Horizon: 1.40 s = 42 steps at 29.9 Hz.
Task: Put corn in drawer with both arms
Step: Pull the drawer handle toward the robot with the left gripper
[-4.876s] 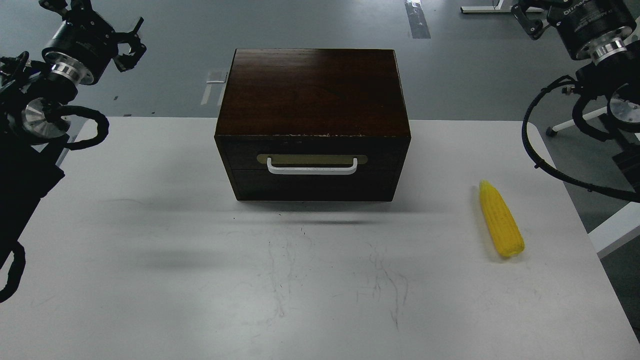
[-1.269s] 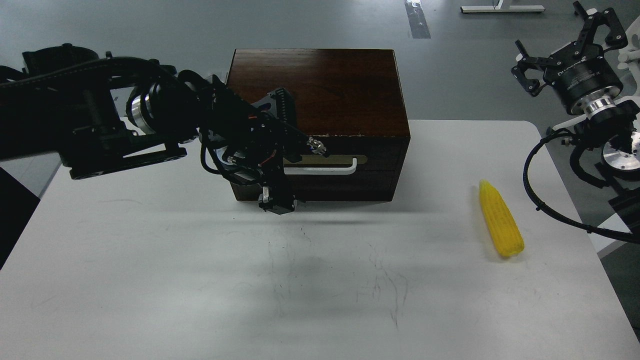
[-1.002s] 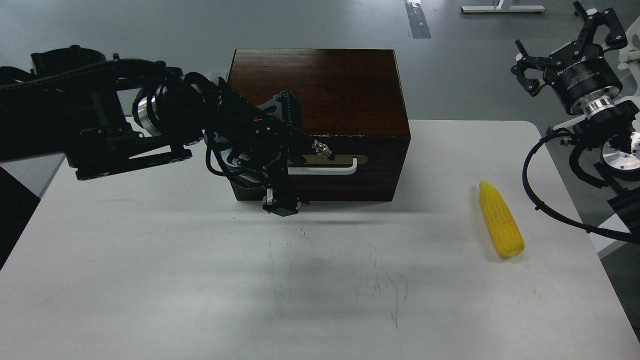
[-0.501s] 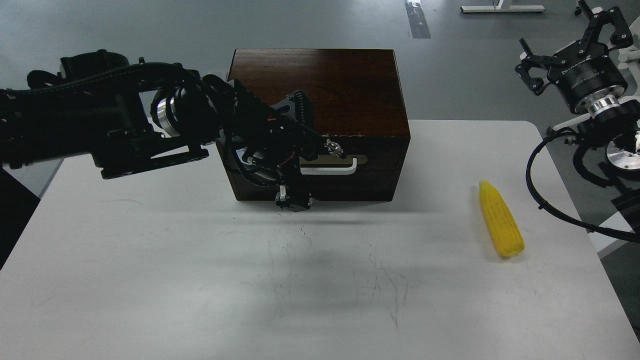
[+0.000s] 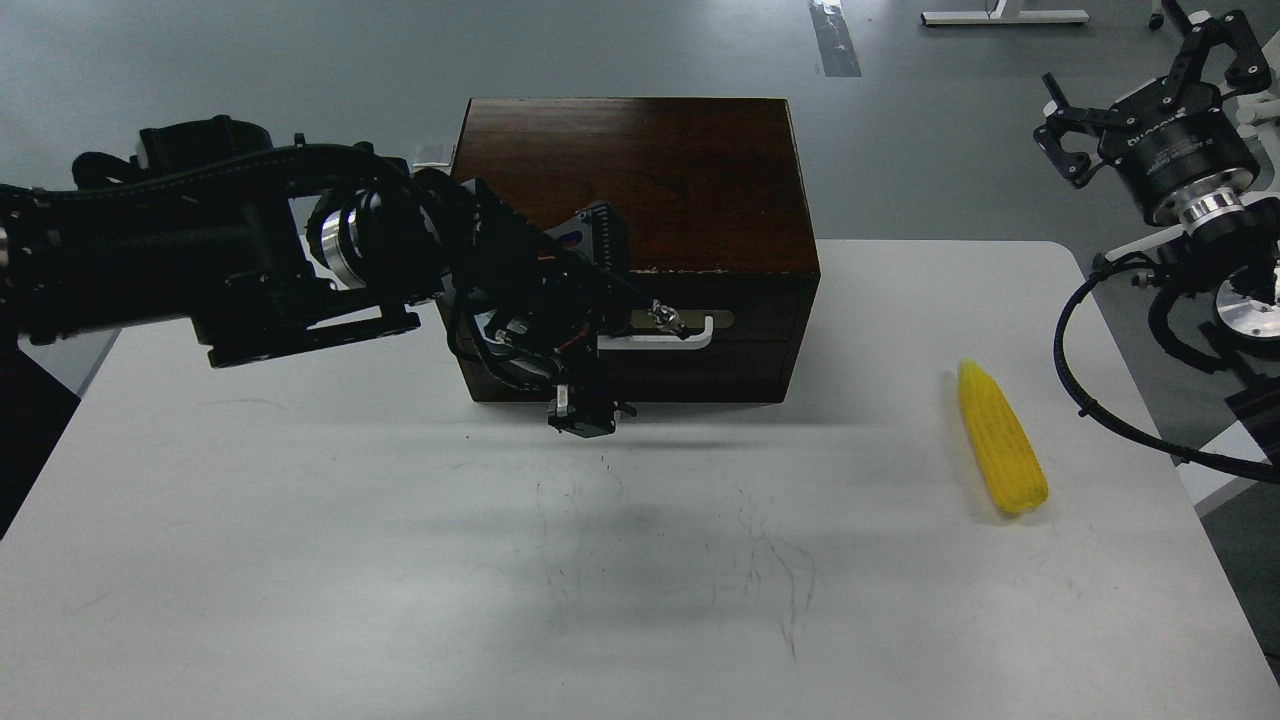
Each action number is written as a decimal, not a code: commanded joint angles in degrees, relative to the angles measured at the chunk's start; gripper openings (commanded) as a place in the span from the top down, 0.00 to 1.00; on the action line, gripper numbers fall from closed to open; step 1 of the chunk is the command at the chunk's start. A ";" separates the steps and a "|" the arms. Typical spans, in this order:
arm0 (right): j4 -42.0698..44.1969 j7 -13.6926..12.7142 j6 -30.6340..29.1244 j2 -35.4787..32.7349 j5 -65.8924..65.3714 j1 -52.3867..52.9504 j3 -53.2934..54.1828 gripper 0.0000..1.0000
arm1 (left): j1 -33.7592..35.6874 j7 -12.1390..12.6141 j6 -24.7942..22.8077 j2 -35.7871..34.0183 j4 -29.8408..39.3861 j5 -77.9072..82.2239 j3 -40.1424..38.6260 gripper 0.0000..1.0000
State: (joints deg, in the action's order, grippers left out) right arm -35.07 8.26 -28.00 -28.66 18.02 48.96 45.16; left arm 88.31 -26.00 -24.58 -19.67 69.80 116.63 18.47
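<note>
The corn (image 5: 1001, 441) lies on the white table (image 5: 300, 520) at the right, pointed end away from me. The drawer (image 5: 740, 345) of the dark brown wooden box (image 5: 640, 180) is shut. My left gripper (image 5: 598, 325) is open right in front of the drawer face, one finger above and one finger (image 5: 585, 412) below the left part of the white bar handle (image 5: 680, 340), which it partly hides. I cannot tell whether it touches the handle. My right gripper (image 5: 1140, 65) is open and empty, held high beyond the table's right edge, far from the corn.
The box stands at the table's back middle. My left arm (image 5: 200, 270) stretches across the back left of the table. Black cables (image 5: 1075, 340) of the right arm hang past the right edge. Grey floor lies beyond.
</note>
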 commanded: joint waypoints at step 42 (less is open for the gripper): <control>0.00 -0.09 0.00 -1.04 0.00 0.35 0.01 0.00 | 3.36 -1.34 -0.74 -1.16 7.54 0.00 1.74 0.38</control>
State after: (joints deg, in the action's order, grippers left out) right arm -35.01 8.18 -28.00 -29.60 18.00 49.30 45.18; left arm 91.14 -27.18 -25.32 -20.72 77.25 116.72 19.64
